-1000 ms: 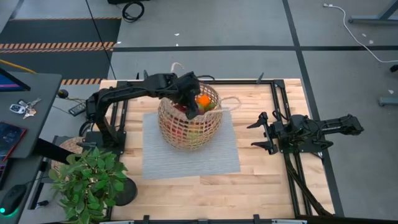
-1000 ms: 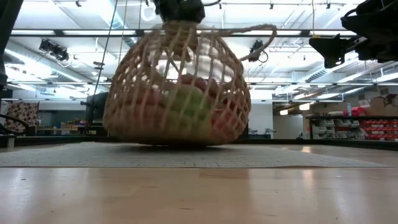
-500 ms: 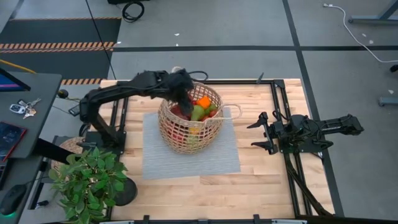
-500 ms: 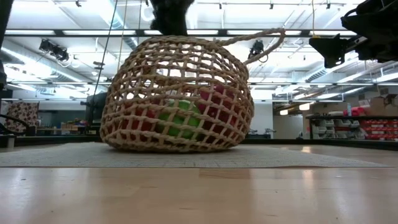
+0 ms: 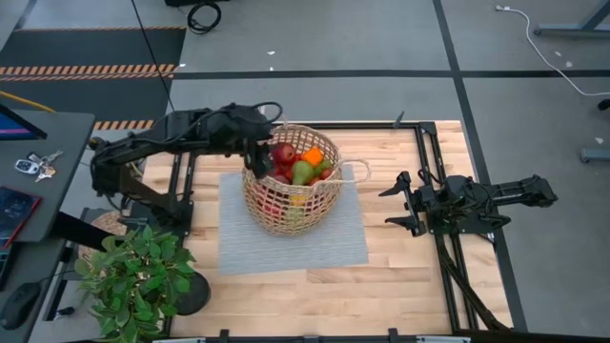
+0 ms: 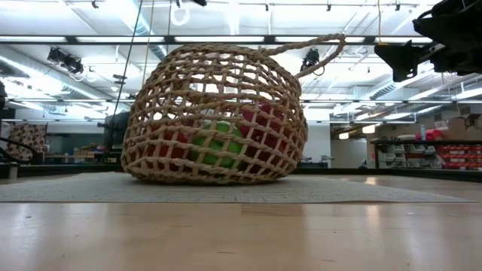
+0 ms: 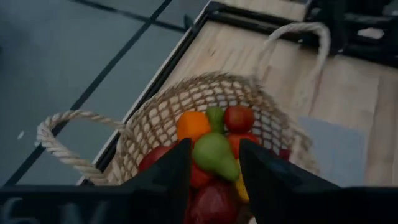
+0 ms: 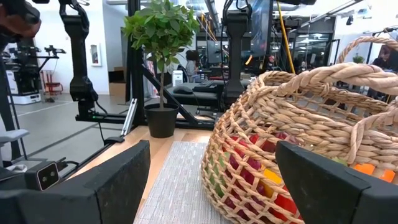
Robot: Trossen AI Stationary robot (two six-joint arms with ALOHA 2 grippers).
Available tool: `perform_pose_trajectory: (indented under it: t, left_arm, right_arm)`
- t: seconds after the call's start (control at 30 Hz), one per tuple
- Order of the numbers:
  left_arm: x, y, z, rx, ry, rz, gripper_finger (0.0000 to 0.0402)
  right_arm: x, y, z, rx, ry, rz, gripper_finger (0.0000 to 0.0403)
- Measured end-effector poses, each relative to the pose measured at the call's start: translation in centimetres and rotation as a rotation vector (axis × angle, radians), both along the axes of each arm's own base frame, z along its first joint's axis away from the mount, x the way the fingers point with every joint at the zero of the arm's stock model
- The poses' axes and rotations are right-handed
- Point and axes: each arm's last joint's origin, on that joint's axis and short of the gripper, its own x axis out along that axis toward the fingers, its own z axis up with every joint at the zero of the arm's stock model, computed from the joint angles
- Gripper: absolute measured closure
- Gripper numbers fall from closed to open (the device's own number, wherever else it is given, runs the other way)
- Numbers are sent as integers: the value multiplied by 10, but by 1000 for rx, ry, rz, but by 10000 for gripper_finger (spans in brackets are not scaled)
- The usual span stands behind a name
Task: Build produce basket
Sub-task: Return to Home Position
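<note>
My L gripper (image 5: 255, 158) hangs over the basket (image 5: 286, 211), just outside its rim on the L-arm side. Fingers apart, nothing held. Basket sits upright on grey mat (image 5: 238, 243), produce (image 7: 214, 155) piled inside w/ apple (image 5: 283, 152), pear (image 5: 302, 172), orange pepper (image 5: 312, 155) on top. R gripper (image 5: 394, 207) waits well off the basket's opposite side, fingers spread, empty.

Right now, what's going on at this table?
The basket sits on a grey mat mid-table, filled with produce; I see none left on the table. The left gripper hangs open and empty above the basket's left rim. The right gripper waits open off to the right, apart from the basket. Loading looks finished.
</note>
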Motion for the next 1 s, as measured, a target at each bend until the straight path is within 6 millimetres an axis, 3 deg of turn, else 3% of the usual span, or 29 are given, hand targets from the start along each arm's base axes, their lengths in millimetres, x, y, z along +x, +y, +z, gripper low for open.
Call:
perform_pose_trajectory:
  t: [0.37,0.5,0.7,1.0]
  left_arm:
    - [-9,-49,0,110,-8,-84,283]
    - [-18,-61,-31,123,-24,-102,289]
    - [-52,-60,-77,75,-179,-73,299]
    - [-105,-52,-114,11,-397,-38,313]
  right_arm:
    - [0,0,1,2,-15,0,52]
    - [0,0,1,1,-14,0,52]
    - [0,0,2,2,-23,0,52]
    - [0,0,2,2,-21,0,52]
